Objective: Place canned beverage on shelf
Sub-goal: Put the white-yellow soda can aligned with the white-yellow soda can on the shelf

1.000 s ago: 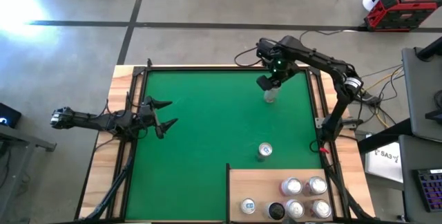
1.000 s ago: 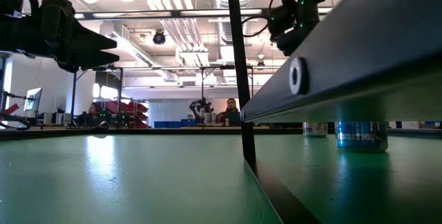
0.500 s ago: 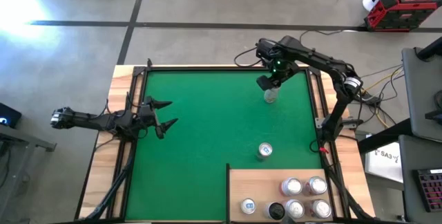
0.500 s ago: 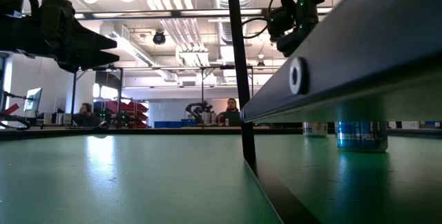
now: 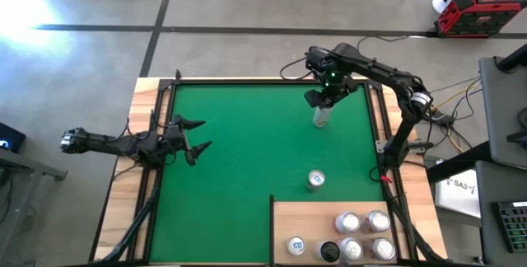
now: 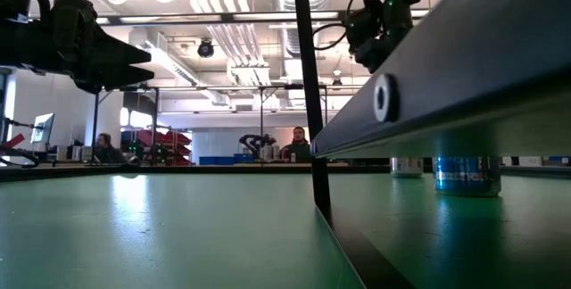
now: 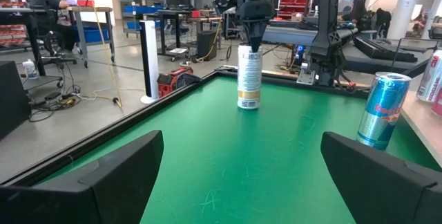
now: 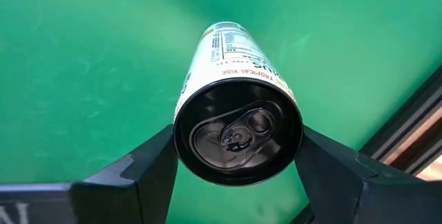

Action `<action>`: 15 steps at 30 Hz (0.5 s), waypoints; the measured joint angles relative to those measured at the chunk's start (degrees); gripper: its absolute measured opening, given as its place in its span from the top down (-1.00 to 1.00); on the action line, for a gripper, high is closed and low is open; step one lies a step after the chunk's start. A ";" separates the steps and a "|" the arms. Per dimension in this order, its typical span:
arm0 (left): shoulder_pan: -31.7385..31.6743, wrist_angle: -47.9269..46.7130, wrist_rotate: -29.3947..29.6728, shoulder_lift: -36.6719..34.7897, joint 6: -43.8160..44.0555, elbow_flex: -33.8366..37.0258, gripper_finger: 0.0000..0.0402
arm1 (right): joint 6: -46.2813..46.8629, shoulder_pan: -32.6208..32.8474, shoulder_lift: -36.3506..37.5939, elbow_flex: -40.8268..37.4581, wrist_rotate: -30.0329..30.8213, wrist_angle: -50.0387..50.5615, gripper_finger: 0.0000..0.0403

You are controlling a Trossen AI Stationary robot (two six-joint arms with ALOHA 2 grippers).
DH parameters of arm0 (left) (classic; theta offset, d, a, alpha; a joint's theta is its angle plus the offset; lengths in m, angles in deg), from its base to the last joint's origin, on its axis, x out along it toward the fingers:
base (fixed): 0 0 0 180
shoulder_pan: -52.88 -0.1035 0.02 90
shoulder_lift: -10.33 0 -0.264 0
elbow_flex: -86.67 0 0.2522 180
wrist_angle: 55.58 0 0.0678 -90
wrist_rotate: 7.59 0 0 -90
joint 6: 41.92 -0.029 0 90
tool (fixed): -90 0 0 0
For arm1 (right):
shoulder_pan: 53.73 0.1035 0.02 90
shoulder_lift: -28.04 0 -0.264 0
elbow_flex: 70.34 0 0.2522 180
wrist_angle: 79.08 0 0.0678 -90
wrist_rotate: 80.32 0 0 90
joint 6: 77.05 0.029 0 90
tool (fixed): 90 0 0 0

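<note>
The right arm reaches in from the three o'clock edge, elbow bent, wrist turned straight down near one o'clock; the right gripper (image 5: 322, 100) points at the table, its fingers (image 8: 148, 162) pressed against both sides of a can (image 8: 238, 124); the left arm lies low and level at nine o'clock; the left gripper (image 5: 196, 135) is spread wide, holding nothing.

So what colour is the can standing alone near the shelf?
Blue and silver can, clearest in the left wrist view.
</note>
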 joint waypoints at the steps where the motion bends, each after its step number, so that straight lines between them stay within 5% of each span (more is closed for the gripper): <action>1: 0.00 0.00 -0.02 0.00 -0.01 -0.01 -0.88 | 0.84 0.30 0.00 0.00 -0.49 0.42 -0.20; 15: 0.00 0.00 -0.02 0.02 0.00 0.00 -0.88 | 17.43 10.33 6.35 -0.07 0.29 4.11 -0.20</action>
